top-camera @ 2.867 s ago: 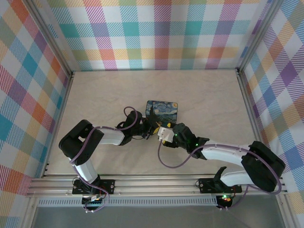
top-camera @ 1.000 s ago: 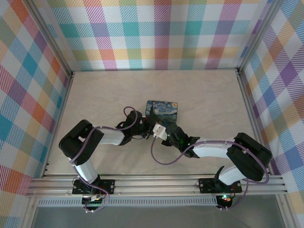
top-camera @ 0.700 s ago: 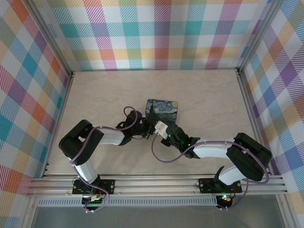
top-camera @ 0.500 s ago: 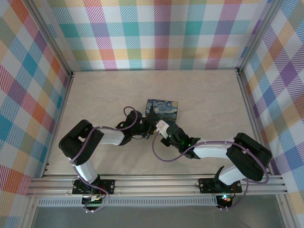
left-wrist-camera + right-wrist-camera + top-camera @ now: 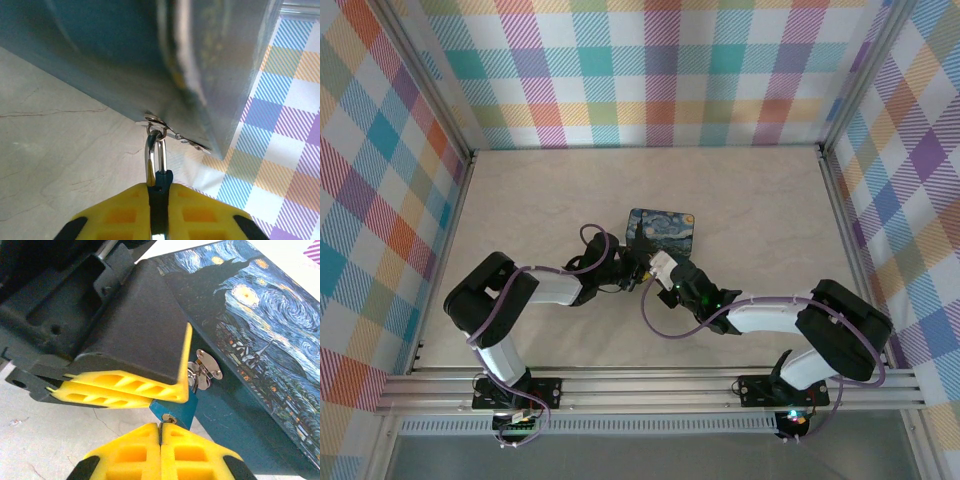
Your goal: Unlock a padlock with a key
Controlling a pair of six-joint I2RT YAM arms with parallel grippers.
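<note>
Left wrist camera first: what is your left gripper (image 5: 160, 195) doing?

— I have its yellow pads pinching the padlock (image 5: 160, 176) by its blue body. The shackle is threaded through the hasp ring (image 5: 155, 120) on the tin (image 5: 150, 55). I hold it so that the lock can't swing while the other arm works.

— And the right gripper (image 5: 161, 440)?

— On the right wrist camera its pads are pressed together just under the padlock's bottom face, where the keyhole (image 5: 169, 418) points at them. I reckon the key is nipped in that seam, but I can't see a blade.

— Where is all this?

— On the top external camera, it's at the tin's near-left corner, mid-table (image 5: 540, 200). The shackle looks unreleased, so I judge the job is to seat the key and turn it gently.
</note>
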